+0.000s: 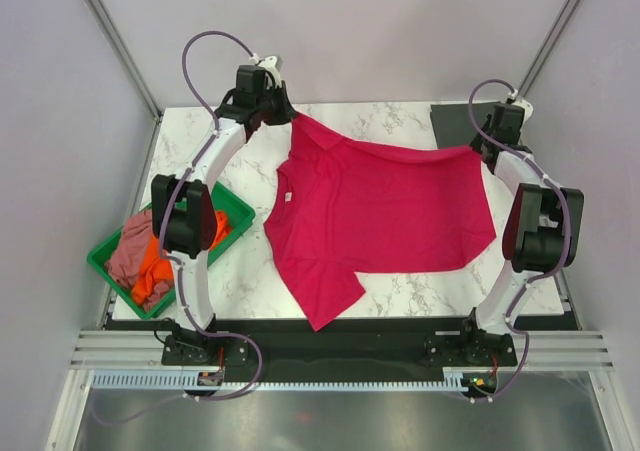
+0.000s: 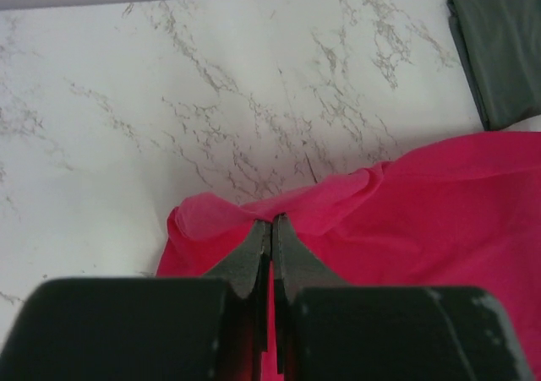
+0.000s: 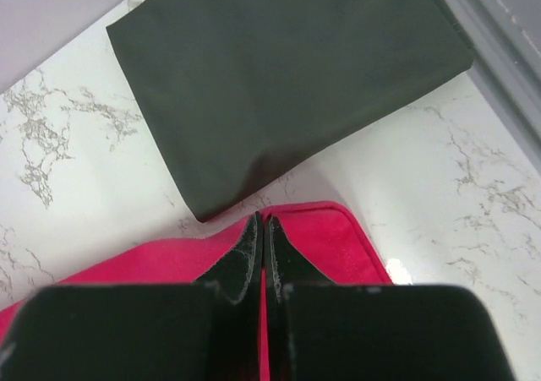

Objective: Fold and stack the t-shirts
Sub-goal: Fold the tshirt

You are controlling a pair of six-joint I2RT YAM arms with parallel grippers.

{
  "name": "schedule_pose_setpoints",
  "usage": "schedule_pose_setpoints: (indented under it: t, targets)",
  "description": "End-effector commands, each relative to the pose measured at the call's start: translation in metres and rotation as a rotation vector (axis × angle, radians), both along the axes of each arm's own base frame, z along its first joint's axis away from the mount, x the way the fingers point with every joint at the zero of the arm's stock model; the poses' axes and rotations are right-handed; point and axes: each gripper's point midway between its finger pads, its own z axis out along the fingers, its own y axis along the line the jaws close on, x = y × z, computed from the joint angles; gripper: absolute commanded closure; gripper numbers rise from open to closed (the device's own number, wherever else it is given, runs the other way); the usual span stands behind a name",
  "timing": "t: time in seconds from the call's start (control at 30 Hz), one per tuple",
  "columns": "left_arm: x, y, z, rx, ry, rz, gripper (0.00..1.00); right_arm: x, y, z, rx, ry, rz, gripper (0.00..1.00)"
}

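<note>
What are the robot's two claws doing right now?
The left gripper is shut on the red shirt.
The right gripper is shut on it too.

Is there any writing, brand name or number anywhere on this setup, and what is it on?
No text can be read in any view.
The neck tag of the crimson t-shirt: a white speck, too small to read.
The dark grey t-shirt, green tray and marble table: no print shows.

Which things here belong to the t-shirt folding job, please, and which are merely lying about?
Job:
crimson t-shirt
dark grey t-shirt
orange t-shirt
pink t-shirt

Lying about:
green tray, holding the orange and pink ones
</note>
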Motion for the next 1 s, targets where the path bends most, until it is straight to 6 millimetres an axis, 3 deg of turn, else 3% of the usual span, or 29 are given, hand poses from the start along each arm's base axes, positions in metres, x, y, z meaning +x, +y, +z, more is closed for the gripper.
schedule_pose_setpoints:
  t: [0.0,0.17,0.2,0.3,0.37,0.53,0.7,0.93,0.97]
  targets:
    - [0.006,0.003,0.020,-0.052,0.016,0.058,0.98,0.017,0.002,0.016,0.012,-0.056,0.035,1.00]
    - [0.022,0.007,0.018,-0.087,0.014,0.038,0.98,0.027,0.005,0.001,0.023,-0.059,0.066,1.00]
    - [0.026,0.007,0.026,-0.102,0.000,0.037,0.98,0.031,0.003,-0.004,0.027,-0.064,0.071,1.00]
    - [0.026,0.009,0.022,-0.124,0.035,0.046,0.98,0.035,0.001,-0.014,0.030,-0.043,0.076,1.00]
    - [0.015,0.010,0.027,-0.131,0.054,0.053,0.98,0.034,-0.006,-0.014,0.023,-0.027,0.054,1.00]
    - [-0.019,0.023,-0.002,-0.119,0.182,0.105,0.98,0.021,-0.020,-0.011,0.015,-0.008,0.018,1.00]
    - [-0.039,0.023,-0.005,-0.148,0.250,0.102,0.98,0.007,-0.026,-0.010,0.018,0.032,0.001,1.00]
    - [-0.077,0.030,-0.017,-0.160,0.373,0.138,0.98,-0.013,-0.029,-0.025,0.037,0.106,-0.008,1.00]
    - [-0.085,0.031,-0.025,-0.158,0.401,0.144,0.98,-0.017,-0.030,-0.028,0.042,0.118,-0.012,1.00]
